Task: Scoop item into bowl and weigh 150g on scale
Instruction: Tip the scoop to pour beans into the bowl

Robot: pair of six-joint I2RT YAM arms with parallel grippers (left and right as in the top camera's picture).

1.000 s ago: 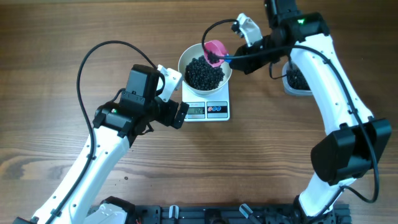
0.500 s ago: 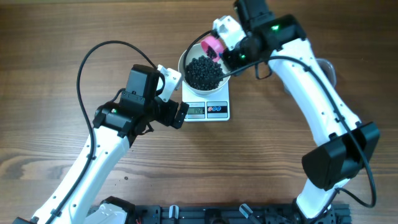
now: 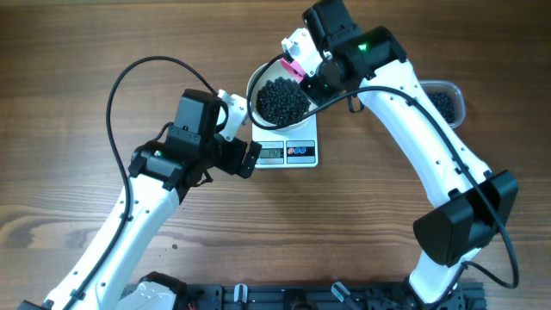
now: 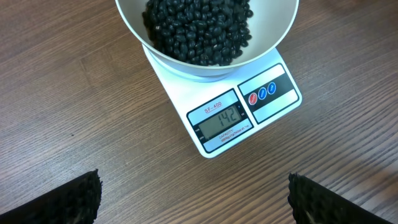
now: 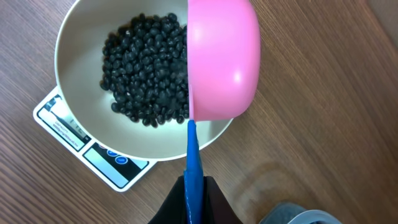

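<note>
Over the bowl [image 5: 71, 93] rim, the right gripper [image 5: 193, 186] pinches a pink scoop [image 5: 224, 62] tipped above the beads [image 5: 146, 68].

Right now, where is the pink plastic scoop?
In the right wrist view, the pink scoop hangs tilted over the right rim of the round white bowl, beside the black beads.

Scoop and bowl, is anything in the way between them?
Nothing visible does. The right gripper holds the scoop tipped over the bowl at its rim, with the open top and the beads just beneath.
</note>
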